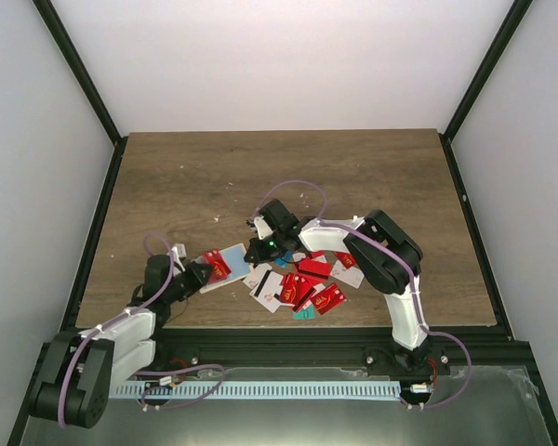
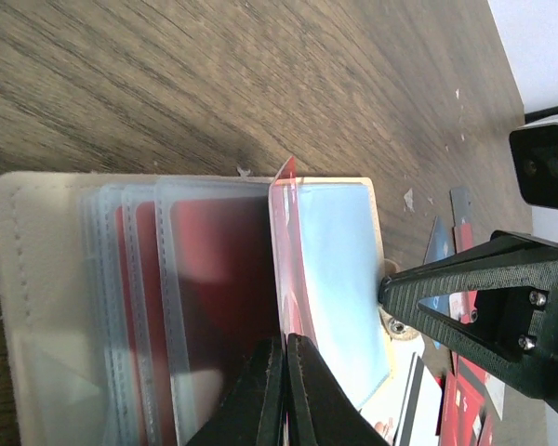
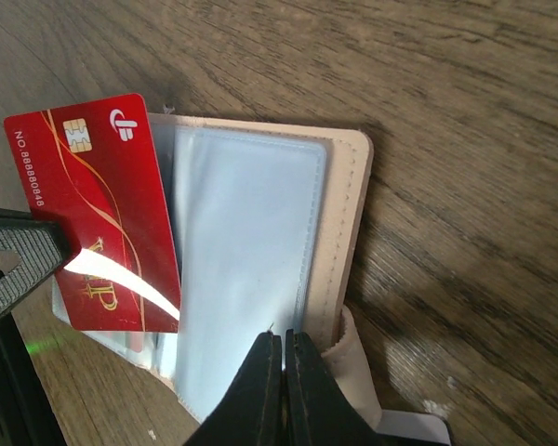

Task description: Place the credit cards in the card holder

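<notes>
left end effector (image 2: 285, 390) grips red card (image 2: 281, 242) edge-on, frame-left of card holder (image 2: 37, 279) sleeve; right end effector (image 3: 284, 372) clenched, pinning holder.

card holder (image 1: 234, 258) on table (image 1: 260, 177), near edge | credit cards (image 1: 302, 283) heaped just right of it

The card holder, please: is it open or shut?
Open: the card holder lies flat on the table, clear sleeves fanned out, red card beside them.
</notes>
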Controlling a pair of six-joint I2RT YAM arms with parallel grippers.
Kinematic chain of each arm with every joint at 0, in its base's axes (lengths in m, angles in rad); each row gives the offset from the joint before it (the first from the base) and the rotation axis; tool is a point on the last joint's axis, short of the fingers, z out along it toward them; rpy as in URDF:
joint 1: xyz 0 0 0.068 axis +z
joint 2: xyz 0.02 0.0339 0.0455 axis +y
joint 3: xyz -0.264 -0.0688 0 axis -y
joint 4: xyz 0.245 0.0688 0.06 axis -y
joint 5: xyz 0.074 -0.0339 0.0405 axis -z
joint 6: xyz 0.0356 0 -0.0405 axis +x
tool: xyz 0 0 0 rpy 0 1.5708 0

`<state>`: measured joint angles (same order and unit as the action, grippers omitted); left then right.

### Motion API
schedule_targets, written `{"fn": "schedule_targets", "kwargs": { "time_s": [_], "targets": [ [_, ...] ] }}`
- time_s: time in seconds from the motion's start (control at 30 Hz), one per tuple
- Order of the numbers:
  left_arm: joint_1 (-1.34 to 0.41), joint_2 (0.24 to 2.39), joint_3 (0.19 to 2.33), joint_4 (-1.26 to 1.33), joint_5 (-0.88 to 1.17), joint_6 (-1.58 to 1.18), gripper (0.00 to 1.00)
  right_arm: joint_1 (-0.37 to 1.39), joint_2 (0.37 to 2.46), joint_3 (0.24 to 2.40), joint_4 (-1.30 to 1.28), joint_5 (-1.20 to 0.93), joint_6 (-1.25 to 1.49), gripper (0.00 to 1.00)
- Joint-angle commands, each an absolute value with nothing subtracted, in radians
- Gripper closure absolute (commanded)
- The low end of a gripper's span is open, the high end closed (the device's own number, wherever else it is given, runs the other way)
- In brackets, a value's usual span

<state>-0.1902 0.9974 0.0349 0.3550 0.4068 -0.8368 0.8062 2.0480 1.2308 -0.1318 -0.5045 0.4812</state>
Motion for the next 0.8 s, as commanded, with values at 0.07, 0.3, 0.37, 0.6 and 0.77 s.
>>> {"fn": "schedule_targets", "kwargs": {
  "time_s": [0.07, 0.3, 0.37, 0.6, 0.77],
  "targets": [
    [-0.229, 1.044, 0.019, 0.429, 0.428, -0.864, 0.96, 0.804, 2.099, 1.235, -0.17, -0.474, 0.482, 0.99],
    [-0.239, 1.01, 0.004, 0.463, 0.419, -0.901, 0.96, 0.804, 2.1, 1.236, -0.173, -0.474, 0.484, 0.99],
    [-0.239, 0.97, -0.004, 0.436, 0.393, -0.909, 0.96, 0.804, 2.099, 1.234, -0.176, -0.471, 0.485, 0.99],
    [-0.239, 0.923, -0.025, 0.443, 0.357, -0.953, 0.96, 0.804, 2.095, 1.224, -0.176, -0.464, 0.484, 0.99],
    [-0.24, 0.963, -0.036, 0.481, 0.366, -0.967, 0.96, 0.803, 2.096, 1.226, -0.174, -0.466, 0.487, 0.99]
  ]
}}
